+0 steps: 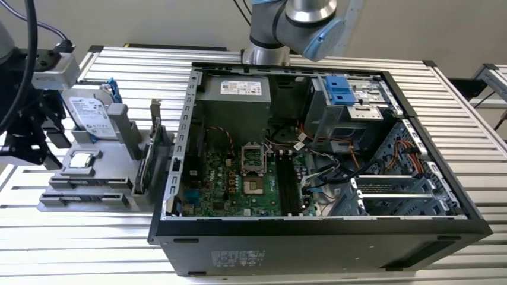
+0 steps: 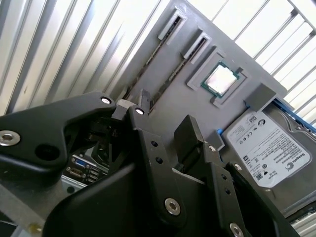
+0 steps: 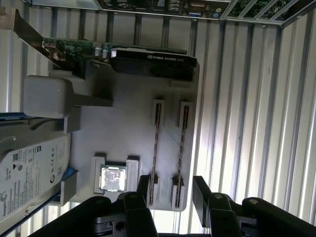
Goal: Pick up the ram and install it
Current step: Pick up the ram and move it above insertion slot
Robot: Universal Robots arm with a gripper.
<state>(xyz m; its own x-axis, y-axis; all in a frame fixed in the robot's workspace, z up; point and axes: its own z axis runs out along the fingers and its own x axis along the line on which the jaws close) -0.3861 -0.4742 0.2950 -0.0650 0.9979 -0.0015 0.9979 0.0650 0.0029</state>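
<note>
The ram (image 3: 156,143) shows, as far as I can tell, as a thin edge-on strip sunk in a narrow slot of the grey holder (image 3: 128,123). A second slot runs just beside it, and I cannot tell whether that one holds a stick too. Near the slots, a square processor chip (image 3: 112,177) lies in its own recess. A silver hard drive (image 3: 24,168) leans at one end of the holder, and an expansion card (image 3: 148,61) stands along the edge nearest the open computer case (image 1: 317,243). The green motherboard (image 1: 237,184) lies in the case's floor.

The hand (image 3: 171,186) hangs over the holder. Its dark fingers (image 3: 200,190) are spread wide on either side of the slot ends, with nothing between them. The arm (image 1: 305,24) rises behind the case.

Holder and case both rest on a ribbed aluminium table (image 1: 475,136).
</note>
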